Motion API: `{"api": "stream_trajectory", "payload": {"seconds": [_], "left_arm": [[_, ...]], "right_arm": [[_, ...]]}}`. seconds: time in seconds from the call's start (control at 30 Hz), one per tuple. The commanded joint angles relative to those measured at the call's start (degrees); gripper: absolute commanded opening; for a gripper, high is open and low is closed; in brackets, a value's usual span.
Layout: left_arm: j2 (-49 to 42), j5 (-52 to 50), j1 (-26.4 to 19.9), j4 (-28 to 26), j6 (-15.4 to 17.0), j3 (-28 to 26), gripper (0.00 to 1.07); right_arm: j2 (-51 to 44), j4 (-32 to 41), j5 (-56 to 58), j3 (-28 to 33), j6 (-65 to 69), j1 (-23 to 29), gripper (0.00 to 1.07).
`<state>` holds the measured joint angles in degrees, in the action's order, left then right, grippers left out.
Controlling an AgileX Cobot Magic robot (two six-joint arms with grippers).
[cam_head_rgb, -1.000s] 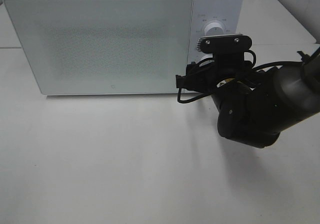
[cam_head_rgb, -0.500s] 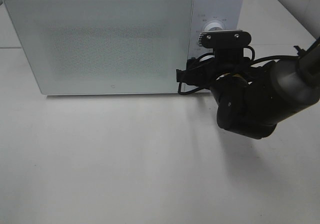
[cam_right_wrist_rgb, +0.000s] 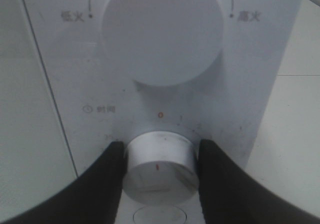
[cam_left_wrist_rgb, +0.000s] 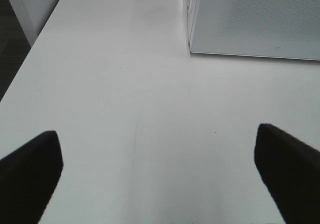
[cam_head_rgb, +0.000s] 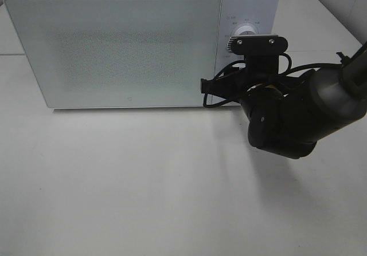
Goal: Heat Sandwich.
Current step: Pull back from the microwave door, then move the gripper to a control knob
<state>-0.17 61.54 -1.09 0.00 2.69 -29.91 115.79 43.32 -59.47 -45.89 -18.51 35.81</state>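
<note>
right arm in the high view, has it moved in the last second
No. The right arm has stayed still at the microwave; its camera bracket hides as much of the upper dial as before.

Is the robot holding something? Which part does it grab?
The right gripper pinches the round white lower dial of the white microwave by its two sides. The left gripper is open and holds nothing.

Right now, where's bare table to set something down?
Free: table in front of the microwave door, left of the right arm, and under the open left tool. Crowded: panel corner, right tool closed on the lower knob.
</note>
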Motion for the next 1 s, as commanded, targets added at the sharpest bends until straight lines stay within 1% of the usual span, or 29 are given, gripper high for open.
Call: {"api": "stream_trajectory", "payload": {"seconds": [0.03,0.37,0.53,0.67,0.8,0.83,0.93,0.97,1.0], "left_arm": [[-1.15,-0.46,-0.17,-0.4,0.0,0.23,1.0],[-1.15,-0.46,-0.17,-0.4,0.0,0.23,1.0],[-1.15,-0.46,-0.17,-0.4,0.0,0.23,1.0],[-1.15,-0.46,-0.17,-0.4,0.0,0.23,1.0],[-1.15,-0.46,-0.17,-0.4,0.0,0.23,1.0],[-1.15,-0.46,-0.17,-0.4,0.0,0.23,1.0],[-1.15,-0.46,-0.17,-0.4,0.0,0.23,1.0],[-1.15,-0.46,-0.17,-0.4,0.0,0.23,1.0],[-1.15,-0.46,-0.17,-0.4,0.0,0.23,1.0]], "right_arm": [[-0.17,0.63,-0.17,-0.46,0.46,-0.23,0.14],[-0.17,0.63,-0.17,-0.46,0.74,-0.23,0.17],[-0.17,0.57,-0.4,-0.46,4.76,-0.23,0.18],[-0.17,0.57,-0.52,-0.46,9.45,-0.23,0.19],[-0.17,0.34,-0.63,-0.46,17.53,-0.23,0.19],[-0.17,0.34,-0.63,-0.46,17.53,-0.23,0.19],[-0.17,0.17,-0.69,-0.46,23.26,-0.23,0.18],[-0.17,0.17,-0.74,-0.46,27.39,-0.23,0.18],[-0.17,0.17,-0.74,-0.46,27.39,-0.23,0.18]]}}
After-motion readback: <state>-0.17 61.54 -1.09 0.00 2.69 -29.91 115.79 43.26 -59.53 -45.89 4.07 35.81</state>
